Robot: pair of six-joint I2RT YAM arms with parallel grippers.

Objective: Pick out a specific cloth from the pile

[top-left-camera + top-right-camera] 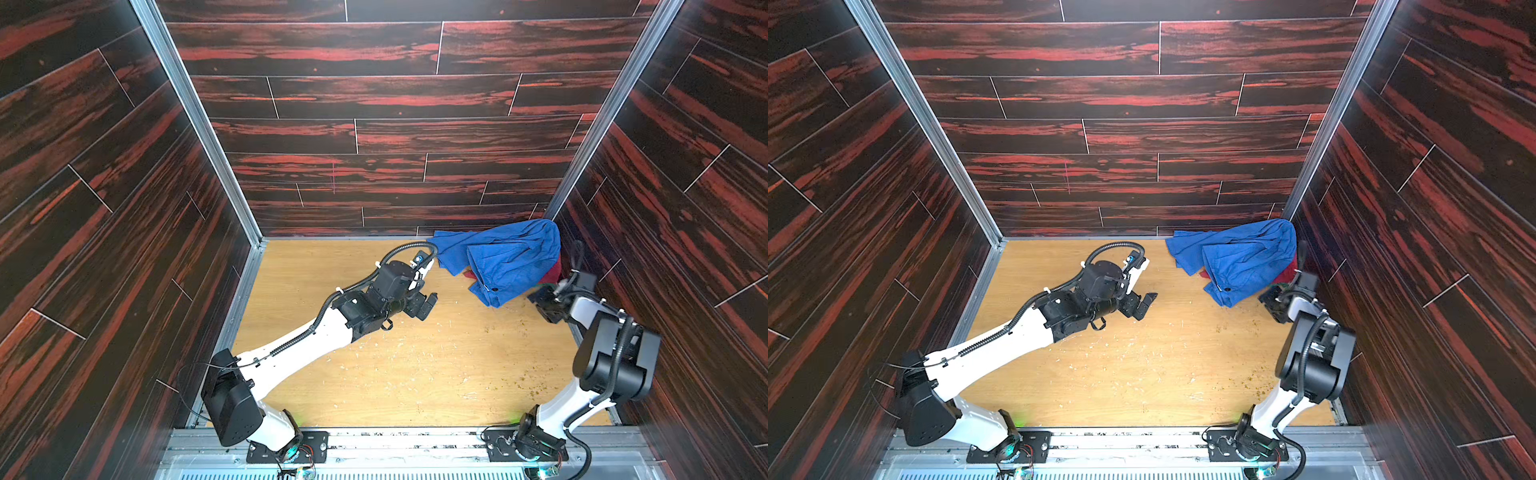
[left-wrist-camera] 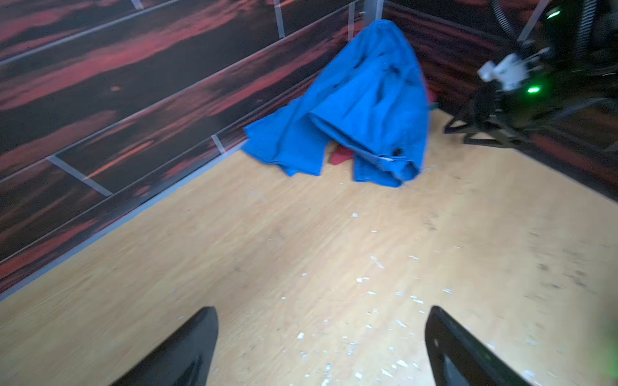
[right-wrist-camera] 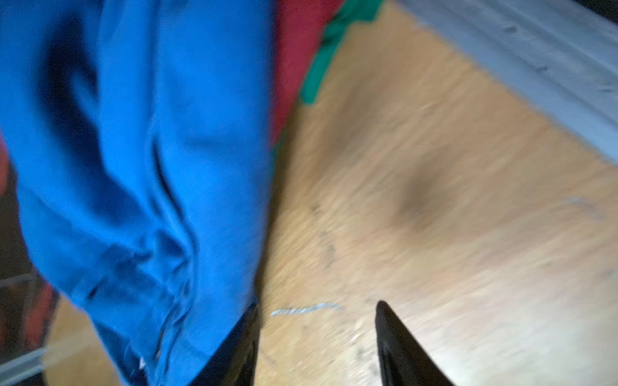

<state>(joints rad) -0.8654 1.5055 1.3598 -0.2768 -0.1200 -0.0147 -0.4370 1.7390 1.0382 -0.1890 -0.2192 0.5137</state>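
The cloth (image 3: 322, 56) shows as a green strip at the red edge of the pile (image 3: 133, 133), straight ahead of the right gripper (image 3: 317, 307) and running away from it. Those jaws stand partly apart, empty; the left gripper (image 2: 321, 320), wide and empty, is farther off.

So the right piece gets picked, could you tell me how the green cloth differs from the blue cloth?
The blue cloth is large and tops the pile; the green cloth shows only a narrow strip at its edge, beside the dark red cloth. The blue cloth is largely exposed; the green cloth is mostly hidden. Both are plain soft fabrics in that pile.
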